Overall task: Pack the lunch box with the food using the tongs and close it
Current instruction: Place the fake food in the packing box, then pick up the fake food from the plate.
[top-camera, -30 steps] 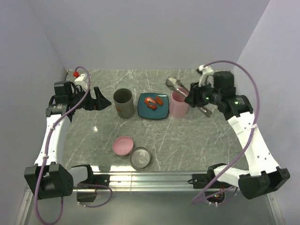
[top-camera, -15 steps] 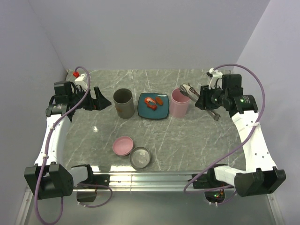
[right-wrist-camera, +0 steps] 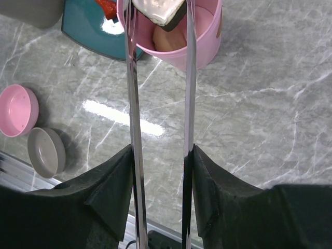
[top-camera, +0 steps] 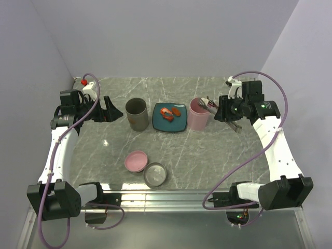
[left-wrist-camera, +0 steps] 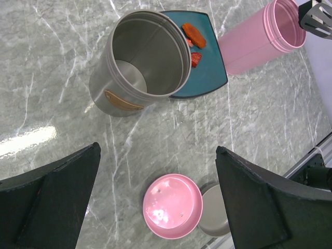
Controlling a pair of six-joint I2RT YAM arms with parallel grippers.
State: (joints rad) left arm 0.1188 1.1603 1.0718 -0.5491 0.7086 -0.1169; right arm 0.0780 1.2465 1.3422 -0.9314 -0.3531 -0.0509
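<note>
Silver metal tongs [right-wrist-camera: 188, 104], two slim straight arms, sit clamped between the right gripper [right-wrist-camera: 162, 150]'s black fingers, tips over the round pink plastic tub [right-wrist-camera: 202, 49] near the marbled grey counter [top-camera: 207, 150]'s far edge. Glossy red-orange food pieces [top-camera: 167, 113] lie on the square teal plate [top-camera: 179, 123] beside it, while the left gripper [left-wrist-camera: 157, 149] gapes wide.

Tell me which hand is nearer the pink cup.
Right. The right hand, holding the tongs, sits just beside the pink cup on its right; the left hand hangs far left, beyond the grey cup and teal plate.
</note>
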